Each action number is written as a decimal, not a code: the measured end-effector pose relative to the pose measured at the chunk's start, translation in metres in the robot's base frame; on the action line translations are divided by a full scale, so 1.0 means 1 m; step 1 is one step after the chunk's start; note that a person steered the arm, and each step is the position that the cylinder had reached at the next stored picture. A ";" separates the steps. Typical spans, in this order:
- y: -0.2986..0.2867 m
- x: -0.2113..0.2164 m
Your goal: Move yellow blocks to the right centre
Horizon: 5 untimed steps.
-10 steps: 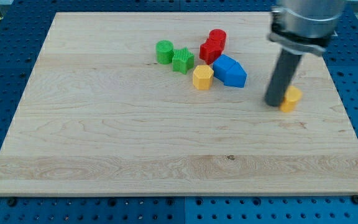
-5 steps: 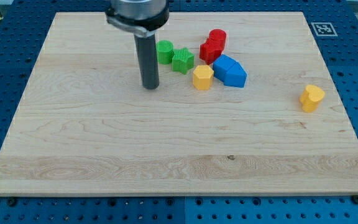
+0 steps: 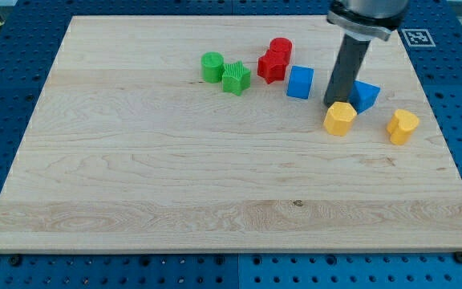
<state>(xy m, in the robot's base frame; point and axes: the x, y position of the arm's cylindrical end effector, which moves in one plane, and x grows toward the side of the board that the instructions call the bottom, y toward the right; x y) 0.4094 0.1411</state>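
A yellow hexagonal block (image 3: 340, 118) lies right of the board's centre. A second yellow block (image 3: 403, 126), heart-like in shape, lies near the board's right edge. My tip (image 3: 333, 103) stands just above and left of the hexagonal block, touching or nearly touching it. A blue triangular block (image 3: 365, 95) lies just right of the rod. A blue cube (image 3: 299, 82) lies to the rod's left.
A red star (image 3: 270, 67) and a red cylinder (image 3: 281, 49) sit at top centre. A green cylinder (image 3: 212, 67) and a green star (image 3: 236, 79) lie to their left. The wooden board (image 3: 135, 177) rests on a blue perforated table.
The rod swung from the board's left-centre to the right. The yellow hexagon slid right toward the other yellow block. The two blue blocks separated; one went right.
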 end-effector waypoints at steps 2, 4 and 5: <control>-0.023 0.041; 0.031 0.059; -0.005 0.039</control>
<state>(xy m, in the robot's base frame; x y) 0.4480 0.1356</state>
